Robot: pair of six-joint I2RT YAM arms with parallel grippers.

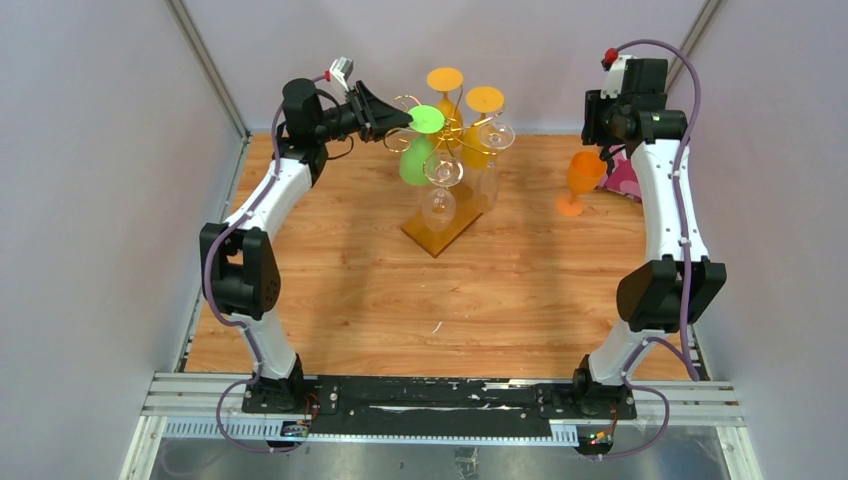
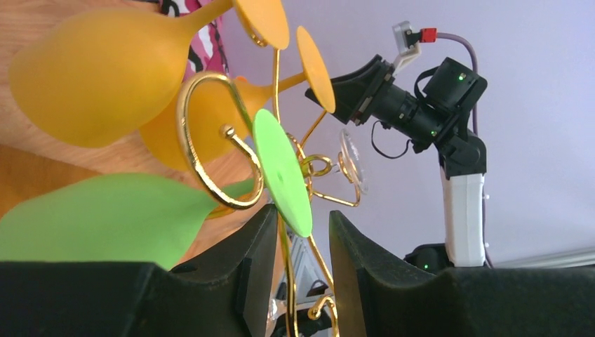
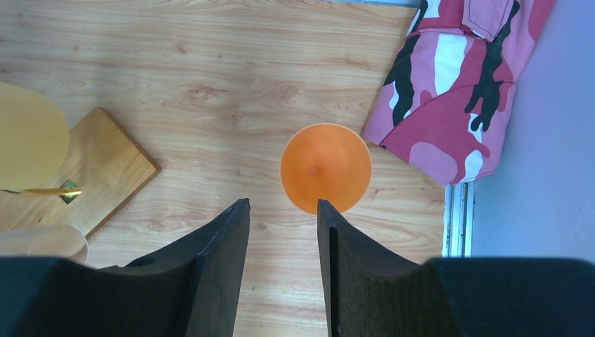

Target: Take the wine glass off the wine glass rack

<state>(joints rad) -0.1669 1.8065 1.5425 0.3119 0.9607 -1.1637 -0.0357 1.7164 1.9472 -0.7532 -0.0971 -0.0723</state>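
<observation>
The green wine glass [image 1: 416, 158] is hung upside down on the gold wire rack [image 1: 440, 238], which is placed near the middle of the far edge of the tabletop. The left claw [image 2: 303, 217] is held partly open around the glass's flat foot [image 2: 282, 170], and nothing is gripped yet. The right claw [image 3: 282, 205] is open and empty above an orange glass [image 3: 325, 168] by the right edge. The green glass is judged light, stiff and smooth. It is best taken by the foot rim or the stem and slid out of the wire curl.
</observation>
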